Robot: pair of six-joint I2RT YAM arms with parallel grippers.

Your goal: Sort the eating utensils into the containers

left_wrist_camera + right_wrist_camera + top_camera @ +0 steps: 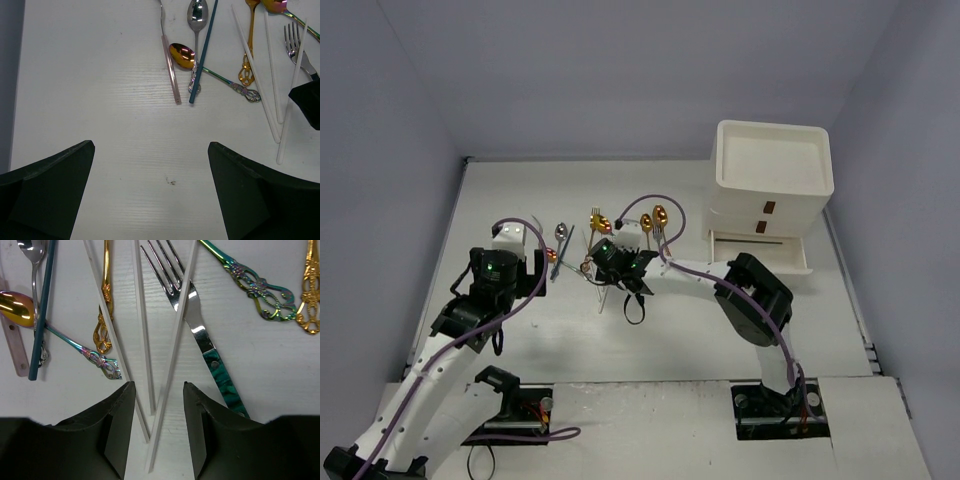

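right gripper (158, 390) half-spread, we straddle white chopsticks (172, 350), nothing pinched | shafts run 12-to-6 | right arm nearer | left gripper (150, 165) spread wide

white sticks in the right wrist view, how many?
3: left white stick beside the gold handle, middle white stick, right white stick lying across the fork. More may lie outside the frame.
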